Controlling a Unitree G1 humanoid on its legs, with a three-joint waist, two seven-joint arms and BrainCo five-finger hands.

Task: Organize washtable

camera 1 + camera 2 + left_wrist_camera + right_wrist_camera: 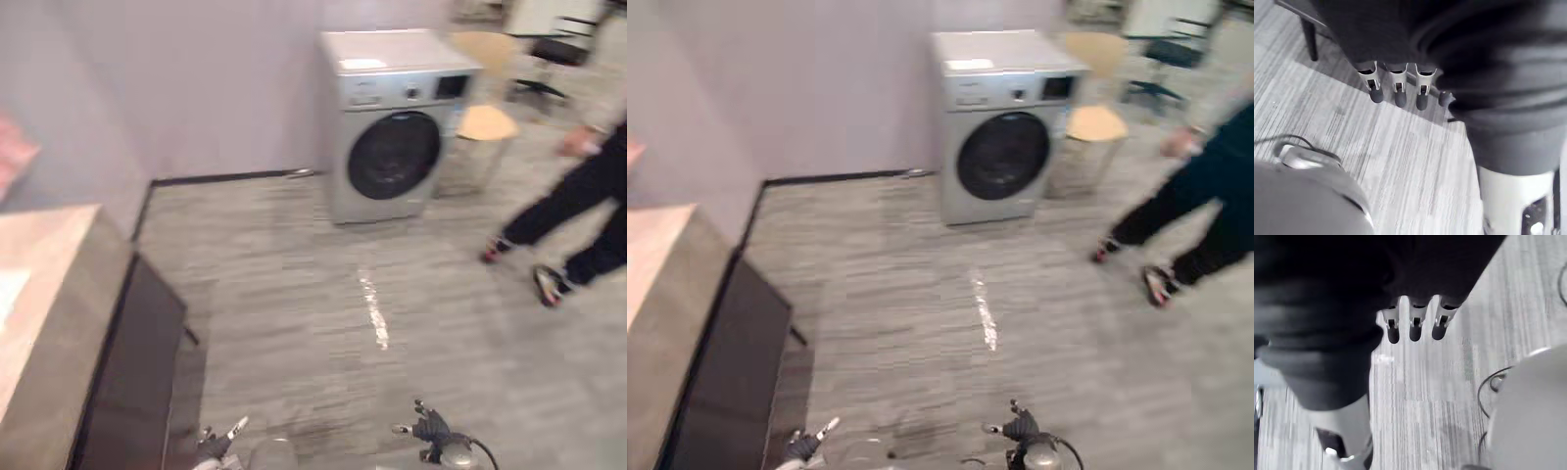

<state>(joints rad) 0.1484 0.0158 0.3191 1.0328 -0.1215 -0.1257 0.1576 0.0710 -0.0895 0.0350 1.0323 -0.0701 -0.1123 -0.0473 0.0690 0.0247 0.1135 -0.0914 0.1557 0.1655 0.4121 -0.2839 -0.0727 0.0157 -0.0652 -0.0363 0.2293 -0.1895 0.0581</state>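
Observation:
The washtable (59, 323), with a pale wooden top and a dark front panel, stands at the left edge of the left eye view. A white flat thing (8, 292) lies on its top, and a blurred pink thing (14, 152) shows above it by the wall. My left hand (221, 439) hangs low near the table's front corner, its fingers (1397, 92) straight over bare floor and holding nothing. My right hand (431, 428) hangs further right, its fingers (1415, 325) also straight and empty. Neither hand touches the table.
A silver front-loading washing machine (387, 122) stands against the back wall. Beside it is a wooden chair (487, 119), with an office chair (551, 54) further back. A person (578, 211) in dark clothes walks across the grey plank floor on the right.

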